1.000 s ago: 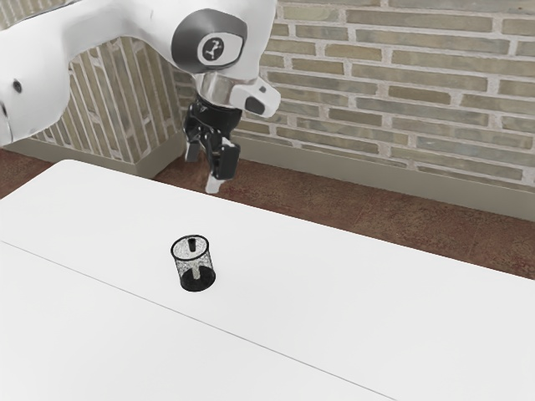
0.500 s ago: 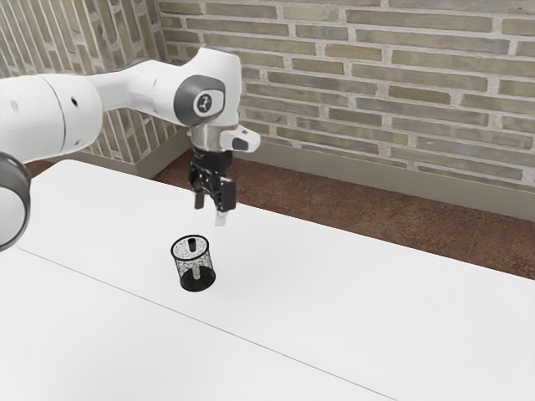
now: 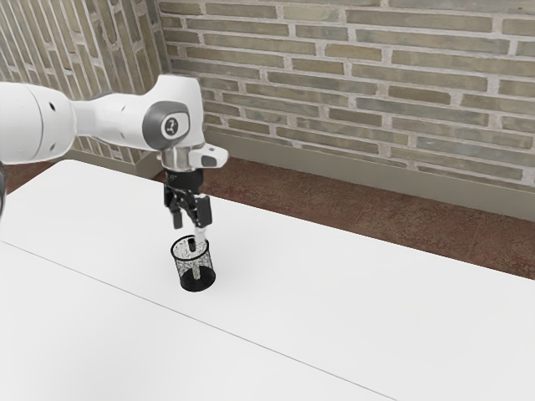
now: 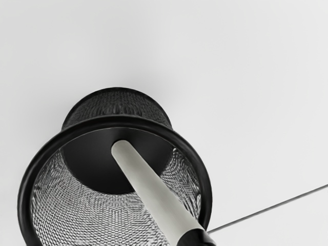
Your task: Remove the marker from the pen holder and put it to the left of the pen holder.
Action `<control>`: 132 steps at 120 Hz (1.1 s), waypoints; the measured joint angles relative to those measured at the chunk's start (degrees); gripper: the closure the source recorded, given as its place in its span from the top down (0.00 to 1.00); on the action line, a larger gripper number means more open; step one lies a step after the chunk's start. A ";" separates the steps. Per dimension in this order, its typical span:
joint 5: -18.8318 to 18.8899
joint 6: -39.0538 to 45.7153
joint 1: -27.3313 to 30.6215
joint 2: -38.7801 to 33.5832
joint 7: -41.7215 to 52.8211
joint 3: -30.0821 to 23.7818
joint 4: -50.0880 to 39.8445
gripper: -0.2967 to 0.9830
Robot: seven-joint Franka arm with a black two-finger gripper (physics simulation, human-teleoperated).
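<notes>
My gripper (image 3: 189, 228) is open just above the pen holder, its two fingers spread apart and one fingertip close to the far side of the rim. The black mesh pen holder (image 3: 182, 267) stands upright on the table. Inside it leans the marker (image 3: 196, 271), grey-white with a black cap at the upper end, near the rim. From the wrist view, I look down into the pen holder (image 4: 24, 189); the marker (image 4: 148, 197) slants from the dark floor up to the rim, its black end at the picture's lower edge.
A white table (image 3: 334, 292) surrounds the holder, with a thin seam (image 3: 251, 341) running across it on the near side. Beyond the table's far edge are a reddish-brown floor (image 3: 376, 213) and a brick wall (image 3: 376, 100).
My arm has come down and toward the pen holder, with its hand now over the far side of the rim. Holder and marker have stayed where they were.
</notes>
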 joint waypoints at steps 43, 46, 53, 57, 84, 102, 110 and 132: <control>-0.50 3.00 1.98 2.82 0.79 0.00 -0.09 0.72; -0.51 3.12 2.00 2.87 0.83 0.00 -0.09 0.69; -0.54 3.36 2.06 2.94 0.92 0.00 -0.09 0.62; -0.52 3.47 2.10 2.91 0.95 0.00 -0.09 0.62; -0.47 3.19 2.11 1.63 1.23 0.07 -0.11 0.37; -0.44 1.37 2.74 0.87 1.32 0.08 -0.52 0.30; -0.43 0.69 2.80 0.78 1.34 0.09 -0.59 0.29; -0.07 -1.91 2.81 0.23 1.33 0.15 -0.62 0.27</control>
